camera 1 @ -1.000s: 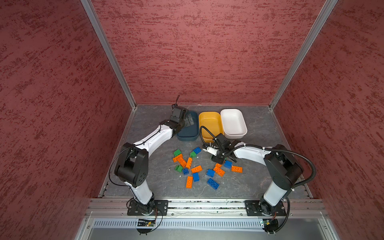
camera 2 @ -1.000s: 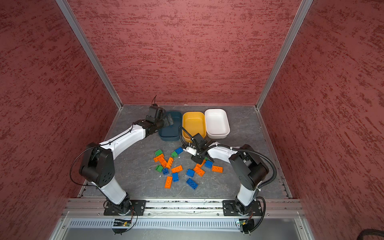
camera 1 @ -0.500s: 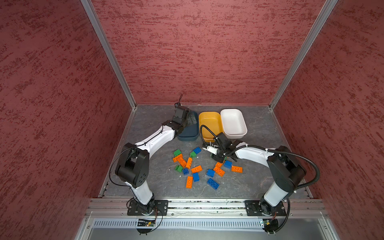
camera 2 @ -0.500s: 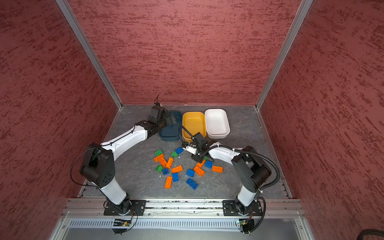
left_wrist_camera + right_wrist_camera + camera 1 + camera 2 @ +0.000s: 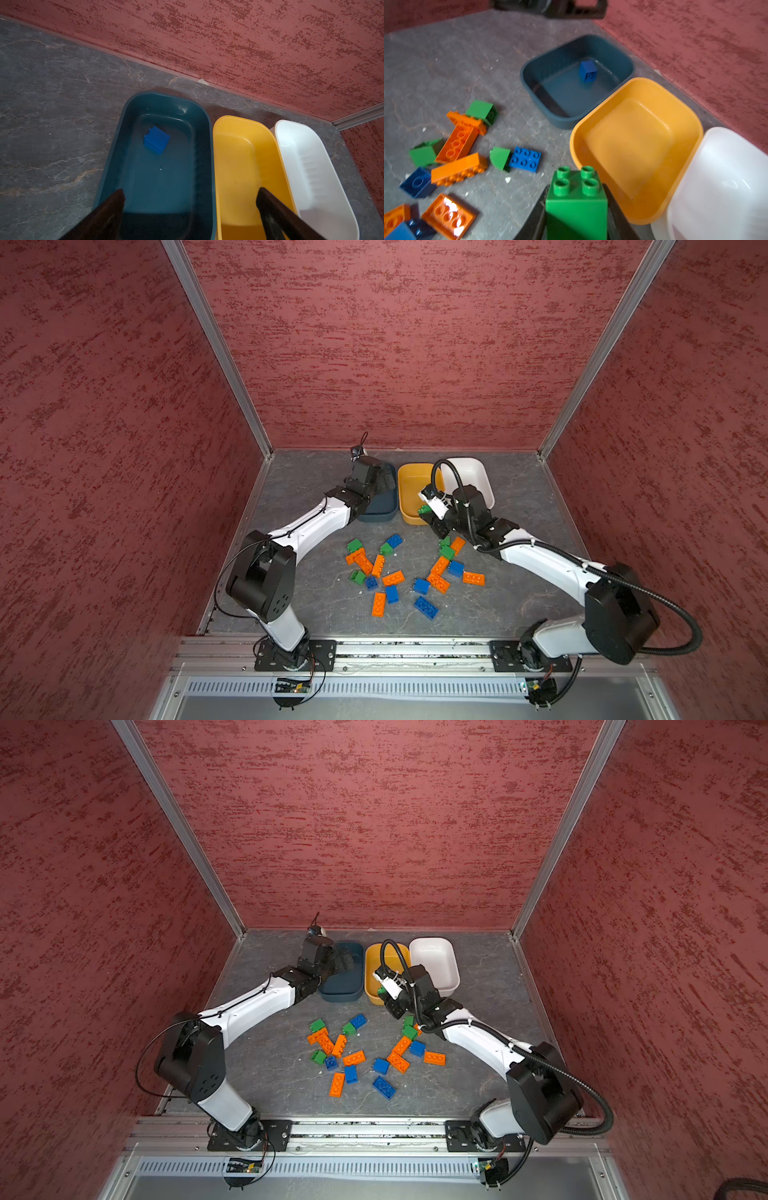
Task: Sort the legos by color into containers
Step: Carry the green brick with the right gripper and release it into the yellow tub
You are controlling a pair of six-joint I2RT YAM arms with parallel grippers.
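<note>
The right claw [image 5: 575, 216] is clenched on a square green brick [image 5: 577, 187], studs up, held at the near edge of the yellow tub [image 5: 577, 133]; in both top views the brick sits over that tub's near corner. The left claw [image 5: 191, 209] is released, jaws spread wide, and hangs above the teal tub [image 5: 124, 116], where one blue brick [image 5: 156, 143] lies on its side on the bottom. The white tub [image 5: 291, 145] stands touching the yellow one, and the three form a row by the back wall. The remaining legos [image 5: 392, 578], blue, green and orange, lie scattered on the grey tabletop [image 5: 324, 614] between the arms.
</note>
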